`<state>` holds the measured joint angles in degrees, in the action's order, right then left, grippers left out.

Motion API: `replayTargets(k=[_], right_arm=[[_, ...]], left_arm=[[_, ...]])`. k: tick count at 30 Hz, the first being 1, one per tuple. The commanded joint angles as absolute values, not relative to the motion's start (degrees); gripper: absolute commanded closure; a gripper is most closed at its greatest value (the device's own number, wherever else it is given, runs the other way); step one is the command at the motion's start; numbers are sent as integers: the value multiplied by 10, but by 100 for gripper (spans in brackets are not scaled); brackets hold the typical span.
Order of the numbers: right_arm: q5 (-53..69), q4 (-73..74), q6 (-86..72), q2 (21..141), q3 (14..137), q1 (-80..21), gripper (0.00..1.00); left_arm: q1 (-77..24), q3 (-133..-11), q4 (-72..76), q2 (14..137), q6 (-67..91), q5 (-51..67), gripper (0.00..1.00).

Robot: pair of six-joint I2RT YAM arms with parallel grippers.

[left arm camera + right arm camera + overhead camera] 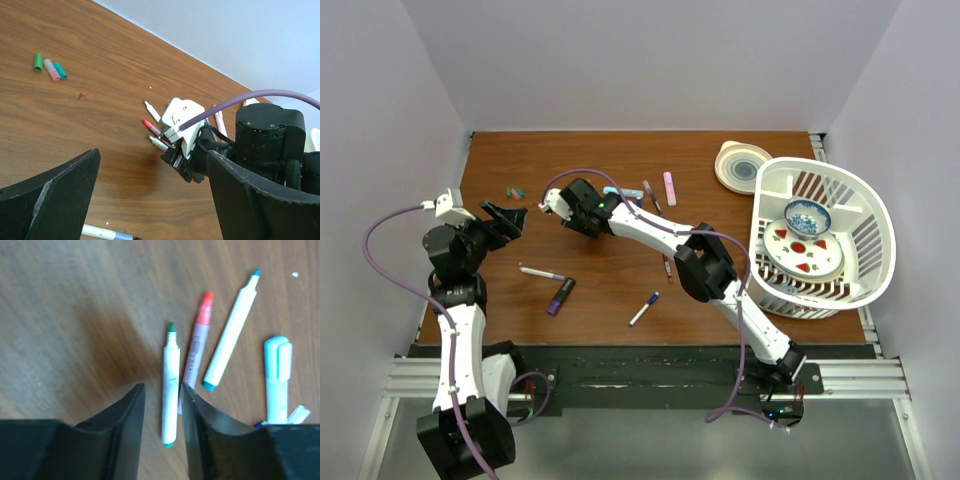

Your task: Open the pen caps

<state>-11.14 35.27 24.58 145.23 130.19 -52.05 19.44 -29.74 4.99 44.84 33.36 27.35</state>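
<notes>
Risk: right tool (162,387), slightly parted, straddles uncapped green-tipped pen (170,375); closing could drag red-tipped pen (197,347) just beside it. Left tool (152,155) released, empty.

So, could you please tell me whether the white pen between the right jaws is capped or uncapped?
Uncapped: the white pen shows its bare green tip.

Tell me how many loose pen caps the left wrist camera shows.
3, lying side by side on the table at the upper left: a green cap, a pink cap and a teal cap. More may lie hidden or out of view.
</notes>
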Motion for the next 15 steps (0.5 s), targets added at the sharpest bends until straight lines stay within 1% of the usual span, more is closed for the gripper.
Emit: replayTargets(k=[1, 2, 3, 5, 8, 9, 10, 11, 12, 13, 14, 15], right_arm=[[-153, 317, 260, 1440, 1318, -519, 58], [-155, 313, 261, 1422, 1312, -519, 57], [-154, 313, 258, 1412, 1302, -519, 58], [-145, 317, 248, 1384, 1286, -519, 58], [-75, 337, 210, 1305, 1232, -512, 58], [-48, 348, 193, 1263, 1200, -506, 58], [25, 358, 188, 1240, 1181, -503, 58], [56, 367, 183, 1219, 1159, -499, 58], [94, 367, 171, 1193, 1107, -491, 57], [166, 364, 170, 1146, 1076, -486, 57], [199, 353, 170, 1118, 1045, -483, 57], [216, 343, 166, 1096, 982, -477, 57]], left_arm=[[197, -297, 71, 446, 332, 283, 6], [197, -297, 69, 449, 332, 280, 1], [197, -297, 69, 451, 332, 279, 0], [196, -294, 62, 466, 341, 272, 0], [196, -296, 62, 505, 356, 297, 0], [197, -298, 61, 518, 357, 308, 0], [196, -301, 52, 528, 359, 317, 0], [195, -302, 48, 546, 360, 322, 0], [194, -301, 44, 553, 363, 323, 1], [192, -301, 36, 557, 373, 325, 2], [190, -301, 32, 564, 380, 326, 7], [189, -303, 23, 566, 388, 324, 8]])
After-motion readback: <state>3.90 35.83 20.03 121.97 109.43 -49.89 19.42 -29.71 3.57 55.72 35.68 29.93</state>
